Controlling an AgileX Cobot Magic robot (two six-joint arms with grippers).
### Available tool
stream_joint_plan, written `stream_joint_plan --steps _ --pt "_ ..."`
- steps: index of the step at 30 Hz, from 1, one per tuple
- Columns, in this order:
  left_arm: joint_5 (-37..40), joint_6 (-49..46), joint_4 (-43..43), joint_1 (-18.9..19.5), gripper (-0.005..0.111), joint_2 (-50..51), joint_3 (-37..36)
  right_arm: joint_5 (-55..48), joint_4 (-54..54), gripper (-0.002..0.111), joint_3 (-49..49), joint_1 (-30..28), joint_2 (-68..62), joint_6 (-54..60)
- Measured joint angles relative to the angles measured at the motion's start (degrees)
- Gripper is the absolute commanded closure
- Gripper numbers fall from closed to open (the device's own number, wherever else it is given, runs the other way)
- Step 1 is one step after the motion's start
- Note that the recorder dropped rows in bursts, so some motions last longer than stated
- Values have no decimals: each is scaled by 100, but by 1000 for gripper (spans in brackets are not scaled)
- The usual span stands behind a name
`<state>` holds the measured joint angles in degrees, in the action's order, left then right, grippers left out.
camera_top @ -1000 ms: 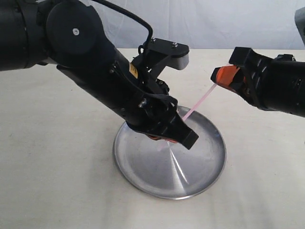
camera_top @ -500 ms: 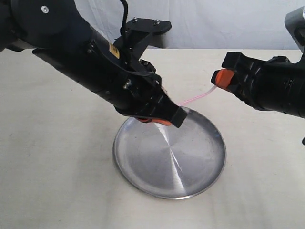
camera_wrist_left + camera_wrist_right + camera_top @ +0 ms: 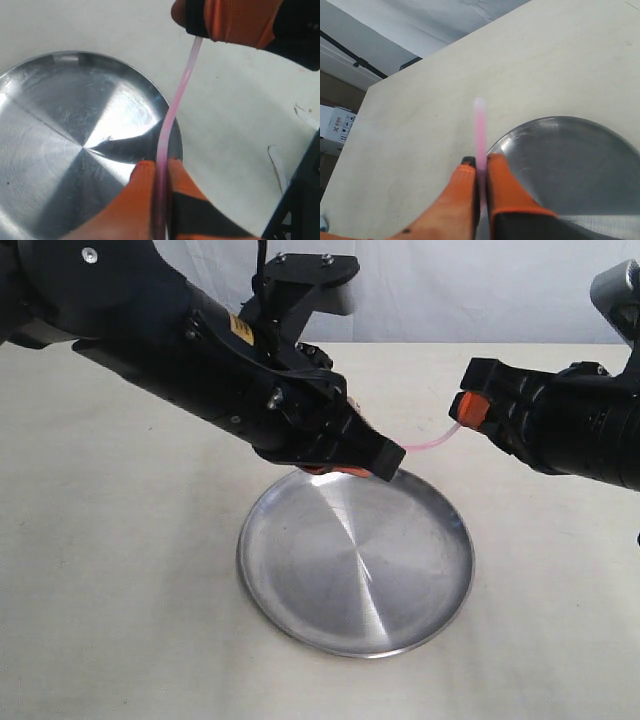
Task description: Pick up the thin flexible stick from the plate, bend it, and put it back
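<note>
The thin flexible stick (image 3: 425, 445) was held in the air above the far rim of the plate (image 3: 300, 580), clear of the metal, and was gripped at each end by a gripper. The left gripper (image 3: 378, 466) had its orange-padded fingers (image 3: 145, 195) pressed together on one end of the stick, directly over the plate's far edge. The right gripper (image 3: 462, 410) was pinched just as tightly on the other end, higher up and out past the plate's right-hand rim. Between the two grips the pink stick ran in a gentle curve, leaving the left gripper nearly level, then bending most farther along, past the plate's rim, and curving up to the right gripper. The plate itself sat flat on the pale table (image 3: 120, 640), below both grippers and touching neither.
</note>
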<state>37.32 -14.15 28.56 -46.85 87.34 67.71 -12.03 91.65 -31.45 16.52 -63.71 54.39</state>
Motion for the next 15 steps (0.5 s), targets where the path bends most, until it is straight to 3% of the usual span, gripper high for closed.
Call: stream_joint_plan --steps 15 --pt "-908 22 157 13 107 -53 0 -192 -157 109 0 0 -32 24"
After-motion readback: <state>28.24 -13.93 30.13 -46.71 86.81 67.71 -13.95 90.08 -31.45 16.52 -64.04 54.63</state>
